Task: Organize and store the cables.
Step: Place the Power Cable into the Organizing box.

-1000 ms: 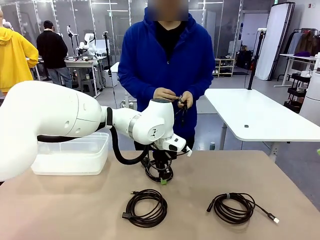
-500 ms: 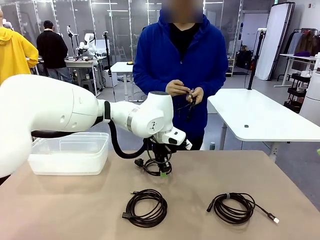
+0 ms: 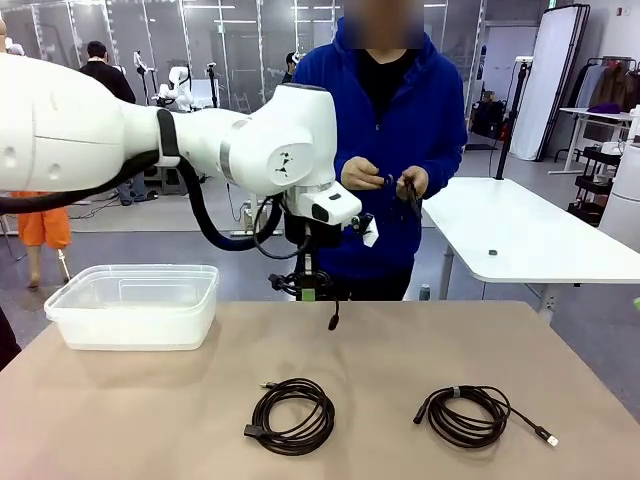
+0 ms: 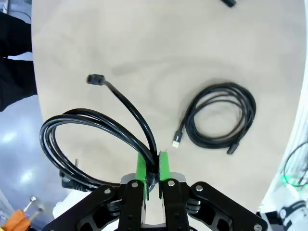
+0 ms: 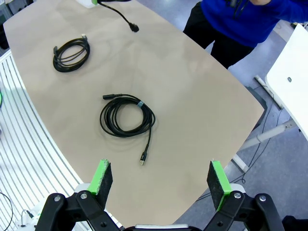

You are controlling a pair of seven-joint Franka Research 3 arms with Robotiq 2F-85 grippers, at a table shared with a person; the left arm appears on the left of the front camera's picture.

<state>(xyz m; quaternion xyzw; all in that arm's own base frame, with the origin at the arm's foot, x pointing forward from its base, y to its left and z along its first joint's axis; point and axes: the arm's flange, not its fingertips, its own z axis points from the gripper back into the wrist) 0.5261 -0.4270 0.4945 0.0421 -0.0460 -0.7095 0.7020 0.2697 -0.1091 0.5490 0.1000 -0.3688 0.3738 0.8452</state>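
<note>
I'm working in a robotics lab, a big open hall rather than a home or an office. The white arm [image 3: 250, 140] I drive reaches over a plain beige worktop [image 3: 420, 340]. Beyond it I see another white table [image 3: 520, 235] on a bare grey floor [image 3: 140, 215], glass partitions [image 3: 240, 50] under ceiling strip lights [image 3: 228, 6], a clothes rail [image 3: 605, 90], and a person in black [image 3: 100, 66] standing farther back.

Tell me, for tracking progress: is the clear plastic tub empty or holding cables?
Looks empty: nothing dark shows inside the translucent rectangular plastic tub. The left gripper is shut on a coiled black cable.
</note>
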